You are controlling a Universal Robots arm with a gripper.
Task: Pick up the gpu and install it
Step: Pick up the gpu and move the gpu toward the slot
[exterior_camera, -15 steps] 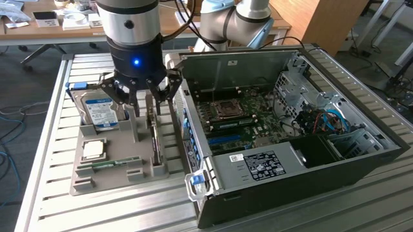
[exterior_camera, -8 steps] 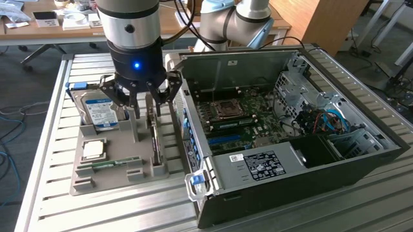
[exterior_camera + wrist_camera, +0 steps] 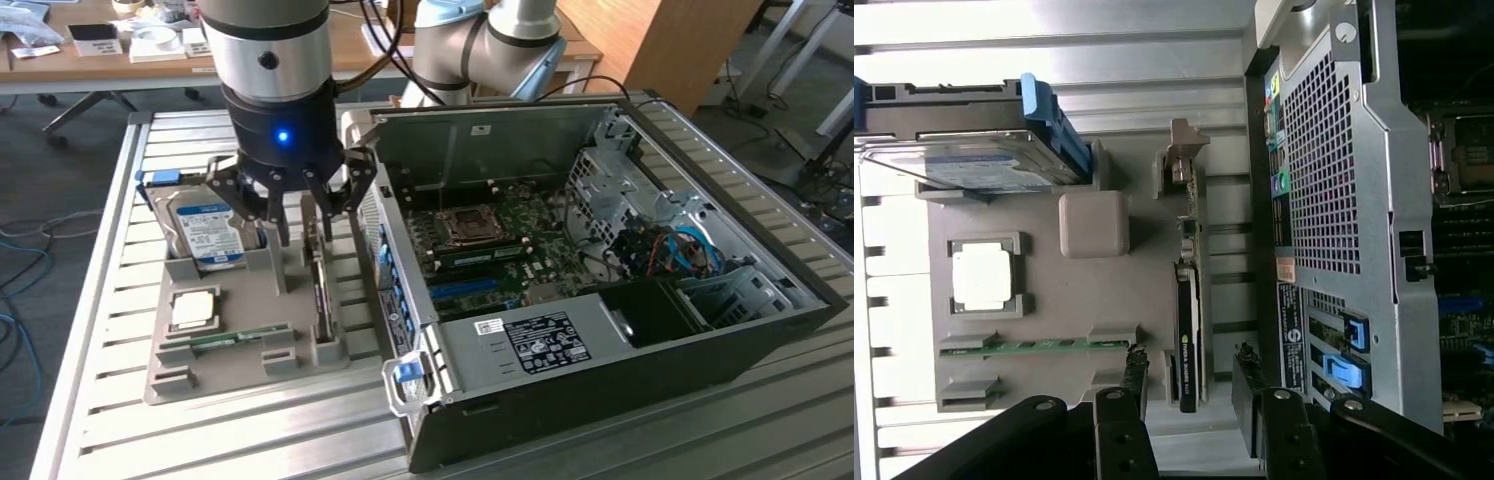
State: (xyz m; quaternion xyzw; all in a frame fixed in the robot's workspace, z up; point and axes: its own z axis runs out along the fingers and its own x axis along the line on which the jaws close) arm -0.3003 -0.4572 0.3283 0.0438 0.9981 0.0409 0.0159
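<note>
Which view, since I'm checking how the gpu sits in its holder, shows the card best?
The wrist view: the gpu stands on edge in the gray tray, its whole length visible from the metal bracket to the black cooler. In the exterior view the gpu is a thin sliver, partly behind the gripper.

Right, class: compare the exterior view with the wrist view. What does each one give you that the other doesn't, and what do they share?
The exterior view adds the arm's blue-lit wrist and, inside the open computer case, the CPU socket, labelled power supply and blue cables. The wrist view adds the case's perforated rear panel and the label along the edge of the gpu. Shared: the grey tray with hard drive, processor, RAM stick and the gpu on edge, the open gripper straddling it.
</note>
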